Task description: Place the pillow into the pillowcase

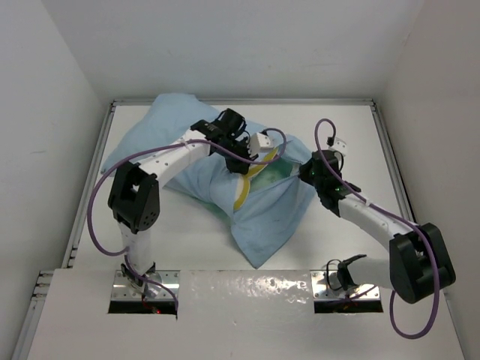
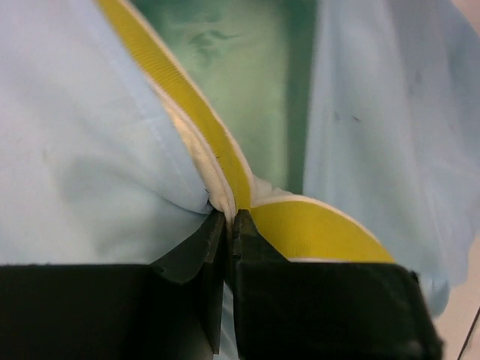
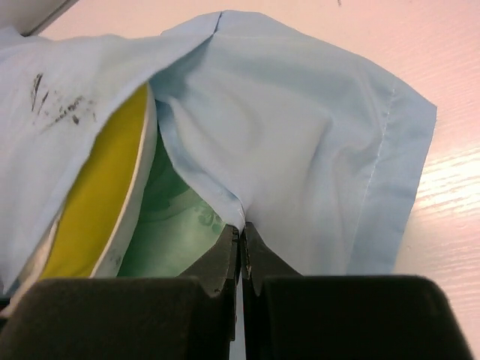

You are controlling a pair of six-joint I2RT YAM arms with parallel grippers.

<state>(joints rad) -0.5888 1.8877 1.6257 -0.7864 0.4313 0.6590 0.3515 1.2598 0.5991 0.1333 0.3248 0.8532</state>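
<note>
We saw the pillowcase [image 1: 161, 131] lying crumpled on the table [image 1: 352, 135]. Its long axis ran on a slant from the far-left corner toward the near middle. Its light blue side faced outward. Its mouth gaped on the right-hand side, toward the right arm, and showed a green inner surface.

The pillow [image 1: 246, 187] sat inside the case. Only its yellow edge band showed, as a curved strip at the mouth that ran roughly near to far. We could not tell how the rest of the pillow lay under the cloth.

The left gripper [image 2: 231, 217] reached over the case from the left. Its fingers were pressed together on the pillow's yellow band, with the blue cloth bunched just beside them.

The right gripper [image 3: 241, 229] was at the right lip of the mouth. Its fingers were pinched tight on a fold of the pillowcase's blue edge, and the green interior and yellow band lay to its left.
</note>
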